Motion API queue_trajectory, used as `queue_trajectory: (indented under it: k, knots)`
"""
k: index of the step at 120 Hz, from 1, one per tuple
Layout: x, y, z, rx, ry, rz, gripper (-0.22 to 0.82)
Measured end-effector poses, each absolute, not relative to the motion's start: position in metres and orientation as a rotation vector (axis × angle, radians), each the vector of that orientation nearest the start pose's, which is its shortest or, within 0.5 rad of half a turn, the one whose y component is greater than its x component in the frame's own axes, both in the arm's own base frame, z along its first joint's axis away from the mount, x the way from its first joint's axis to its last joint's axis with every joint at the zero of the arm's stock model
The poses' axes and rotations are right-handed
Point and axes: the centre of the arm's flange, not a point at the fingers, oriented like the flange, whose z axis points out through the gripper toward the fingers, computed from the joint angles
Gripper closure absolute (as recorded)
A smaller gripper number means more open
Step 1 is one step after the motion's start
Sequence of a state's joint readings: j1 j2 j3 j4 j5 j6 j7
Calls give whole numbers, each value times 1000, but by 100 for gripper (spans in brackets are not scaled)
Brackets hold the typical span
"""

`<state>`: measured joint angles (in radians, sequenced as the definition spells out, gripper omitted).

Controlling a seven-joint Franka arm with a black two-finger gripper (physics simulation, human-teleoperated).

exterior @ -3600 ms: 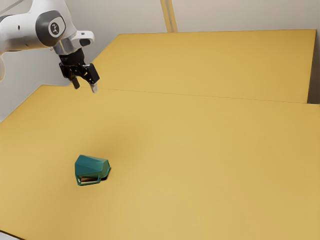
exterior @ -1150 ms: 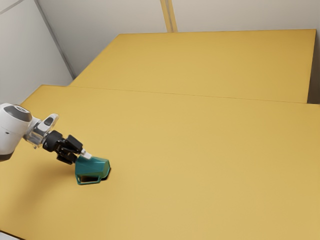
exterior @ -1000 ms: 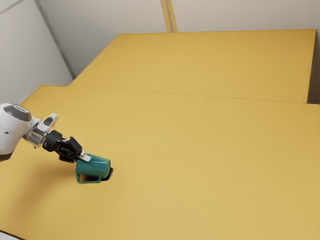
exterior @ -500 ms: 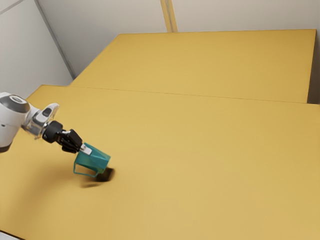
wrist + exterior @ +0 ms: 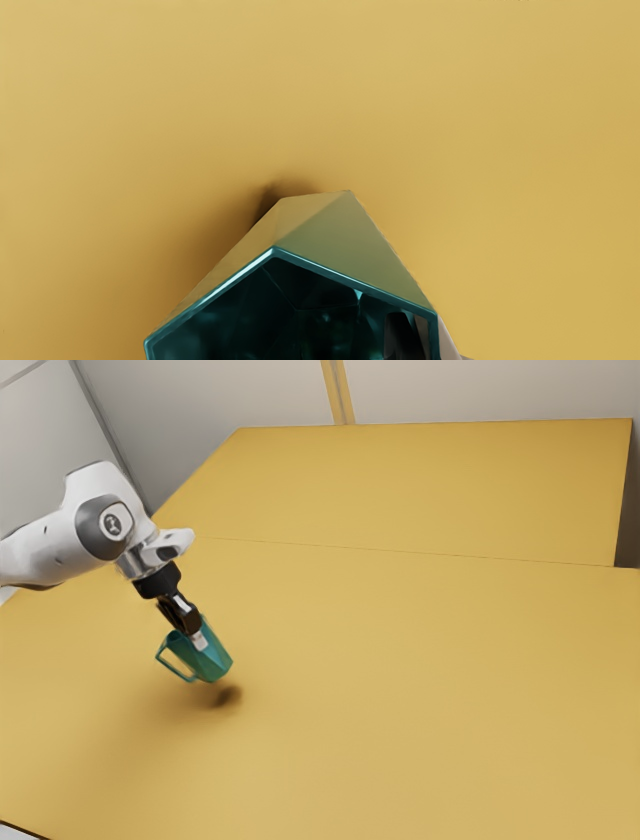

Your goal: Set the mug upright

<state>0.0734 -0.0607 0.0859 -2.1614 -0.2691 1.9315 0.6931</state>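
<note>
In the exterior view my gripper (image 5: 197, 637) is shut on the wall of the teal mug (image 5: 213, 660), near its open end. The mug hangs tilted above the table, its base lower and toward the exterior view's right, its handle on the exterior view's left side. In the wrist view the mug (image 5: 345, 240) turns its mouth toward the camera. My gripper (image 5: 432, 340) pinches the rim there, a dark finger inside the mug and a pale one outside. The rest of the mouth is cut off by the picture's edge.
The yellow table (image 5: 400, 690) spreads beneath the mug, whose shadow falls on it just below. A grey wall (image 5: 230, 395) stands behind the table's far edge.
My fingers have closed on the mug's wall. The mug has risen off the table and swung from lying on its side to a steeper tilt, while the hand has turned to point more downward.
</note>
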Motion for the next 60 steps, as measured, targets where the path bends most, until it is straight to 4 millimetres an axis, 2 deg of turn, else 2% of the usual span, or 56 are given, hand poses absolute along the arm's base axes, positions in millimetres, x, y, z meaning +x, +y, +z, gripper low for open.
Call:
queue_trajectory:
  k: [22, 38, 60]
  knots:
    - [518, 29, 417, -3166, 770, 39, 79]
    - [522, 26, 409, -3123, 714, 8, 79]
    - [529, 25, 378, -3121, 632, 29, 79]
